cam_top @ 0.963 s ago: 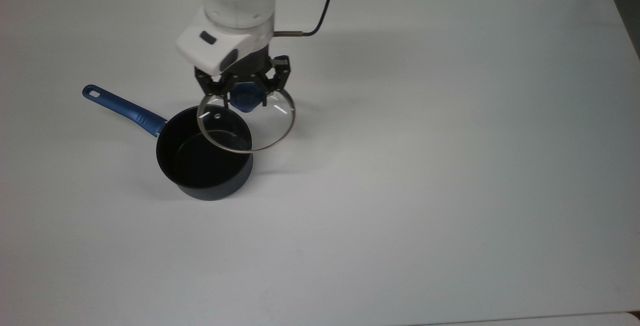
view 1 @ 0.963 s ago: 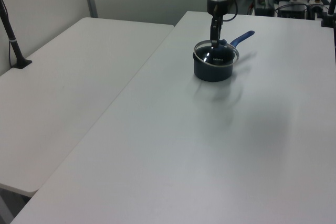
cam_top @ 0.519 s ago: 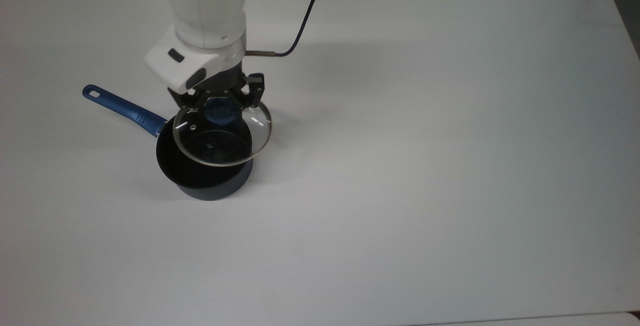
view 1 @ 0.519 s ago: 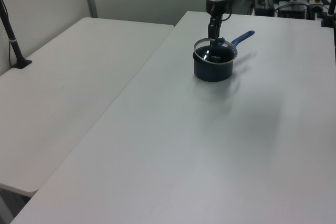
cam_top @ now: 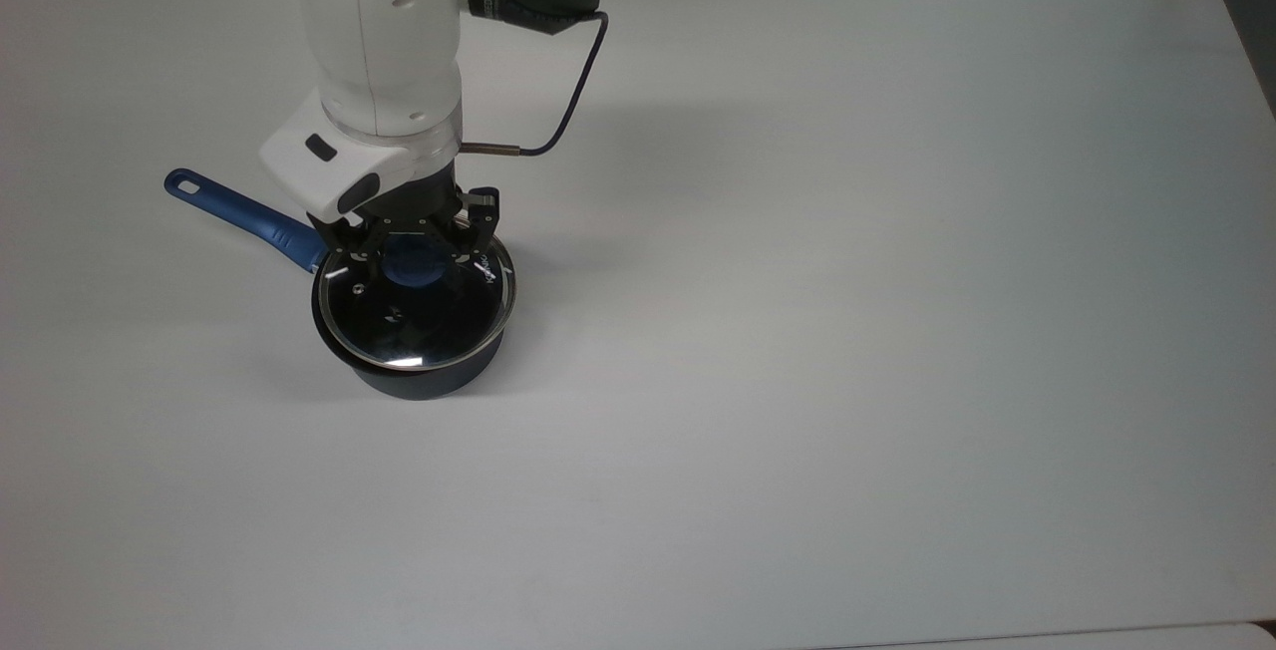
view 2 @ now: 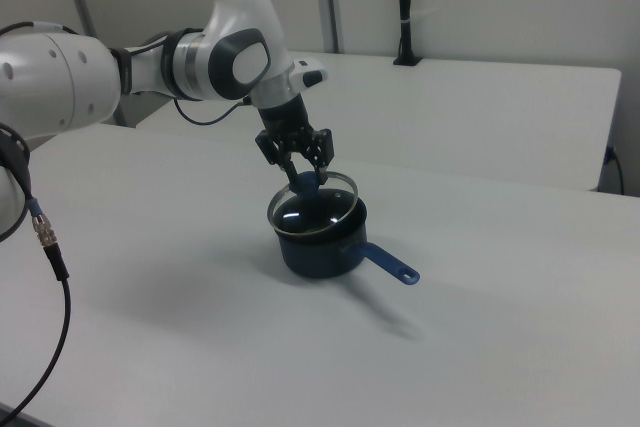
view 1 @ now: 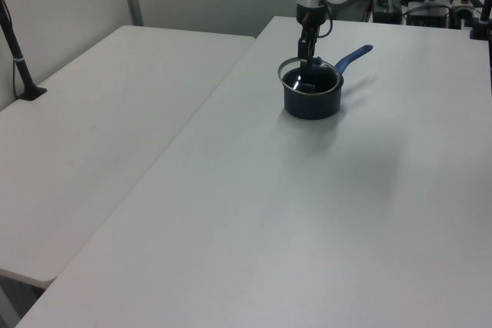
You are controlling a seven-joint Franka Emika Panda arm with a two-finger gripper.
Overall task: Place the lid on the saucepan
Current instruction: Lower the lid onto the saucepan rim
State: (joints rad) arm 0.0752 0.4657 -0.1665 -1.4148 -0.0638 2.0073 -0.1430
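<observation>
**Lid held over the saucepan mouth, not yet seated**

The gripper (cam_top: 419,253) is clamped on the blue knob (cam_top: 417,263) of the lid (cam_top: 414,306), one finger on either side of it. The lid hangs over the open mouth of the saucepan (cam_top: 424,379), which stands on the white table (cam_top: 847,331) with its blue handle (cam_top: 244,214) pointing toward the top view's left. In the top view the glass disc almost covers the pan's opening, with a thin crescent of black rim showing at the top view's lower left. In the right view the lid (view 2: 313,203) sits tilted, its far edge raised above the pan's rim (view 2: 345,230) and its near edge low; whether the low edge touches the rim cannot be told. The left view shows the lid (view 1: 308,76) likewise canted above the pan (view 1: 311,102).

Step in hand: placing, in its final alignment stage. The lid is carried and nearly centred but appears neither level nor resting.

The next move probably calls for a slight shift to centre the disc on the rim, levelling of the tilt, then a short descent until the metal edge seats all round. Only then should the fingers part and the arm rise straight up, so that the knob is not dragged sideways.
</observation>
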